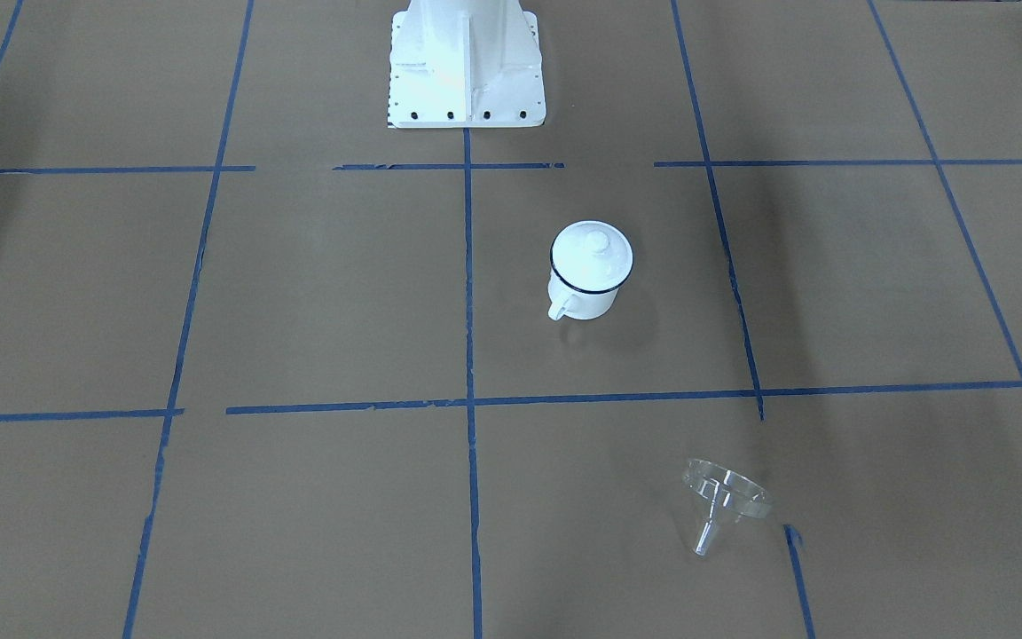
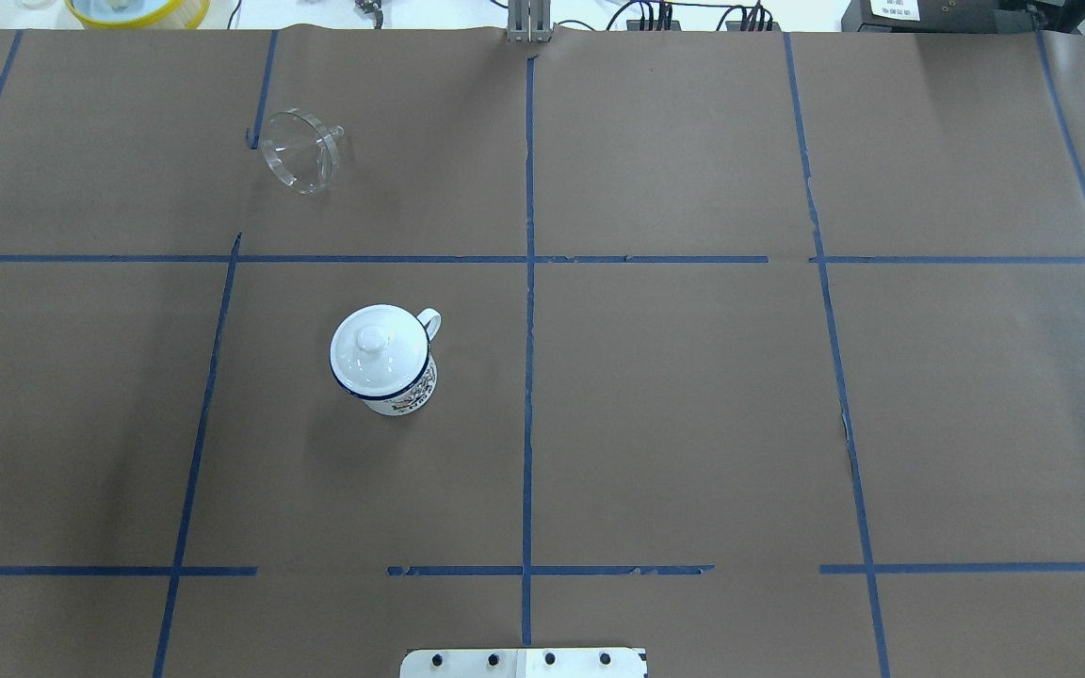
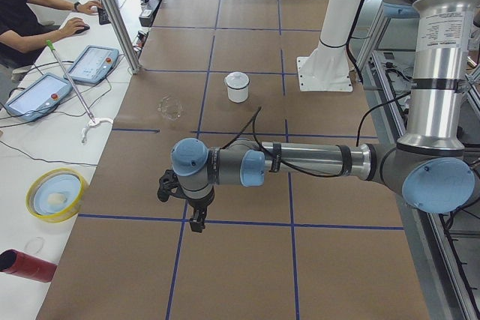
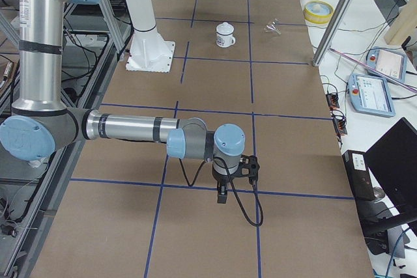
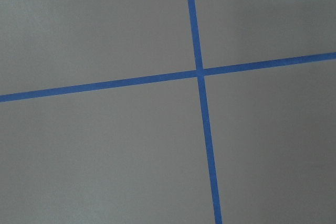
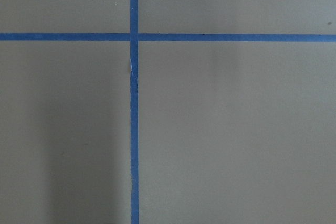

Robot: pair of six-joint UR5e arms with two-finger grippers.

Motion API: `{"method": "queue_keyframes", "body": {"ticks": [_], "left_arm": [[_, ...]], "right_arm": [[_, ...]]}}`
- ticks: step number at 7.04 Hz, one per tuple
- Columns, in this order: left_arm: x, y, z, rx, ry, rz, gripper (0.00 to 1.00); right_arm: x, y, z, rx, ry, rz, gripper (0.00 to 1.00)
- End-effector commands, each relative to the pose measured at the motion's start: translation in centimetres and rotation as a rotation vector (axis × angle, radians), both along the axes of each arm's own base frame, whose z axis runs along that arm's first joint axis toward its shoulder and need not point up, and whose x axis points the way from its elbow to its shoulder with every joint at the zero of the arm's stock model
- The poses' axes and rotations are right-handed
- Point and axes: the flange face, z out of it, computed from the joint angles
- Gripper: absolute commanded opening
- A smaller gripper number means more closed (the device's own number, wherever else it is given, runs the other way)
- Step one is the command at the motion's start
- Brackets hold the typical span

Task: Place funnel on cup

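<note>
Basically, seen from overhead the funnel [image 2: 298, 162] is tipped over at 11 o'clock from the cup [image 2: 382, 363] on the bench [image 2: 693, 424], spout aimed at 2 o'clock; the left hand [image 3: 196, 221] is judged nearer than the right hand [image 4: 222, 194], and open or closed can't be told for either

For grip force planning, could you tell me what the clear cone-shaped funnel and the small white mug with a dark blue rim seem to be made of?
The funnel looks like clear plastic, perhaps glass: the brown paper shows through it. The mug looks like glossy white enamelled metal, perhaps ceramic, given its thin dark rim.
</note>
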Motion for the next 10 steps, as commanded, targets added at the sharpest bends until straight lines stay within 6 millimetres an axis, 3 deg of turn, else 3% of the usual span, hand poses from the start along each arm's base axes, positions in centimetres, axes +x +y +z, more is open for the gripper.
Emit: {"method": "queue_keyframes", "body": {"ticks": [1,4,6,7,9,10], "left_arm": [[0.0,0.0,0.0,-0.001,0.003,0.0,1.0],[0.0,-0.1,-0.3,0.006,0.0,-0.001,1.0],[0.0,-0.9,-2.2,0.04,0.0,-0.002,1.0],[0.0,-0.9,-4.5,0.051,-0.001,-0.002,1.0],[-0.1,-2.9,-14.0,0.083,-0.003,-0.006,1.0],[0.0,-2.4,-17.8,0.13,-0.001,-0.019,1.0]], "right_arm": [[0.0,0.0,0.0,0.0,0.0,0.0,1.0],[0.0,0.0,0.0,0.0,0.0,0.0,1.0],[0.0,0.0,0.0,0.0,0.0,0.0,1.0],[0.0,0.0,0.0,0.0,0.0,0.0,1.0],[0.0,0.0,0.0,0.0,0.0,0.0,1.0],[0.0,0.0,0.0,0.0,0.0,0.0,1.0]]}}
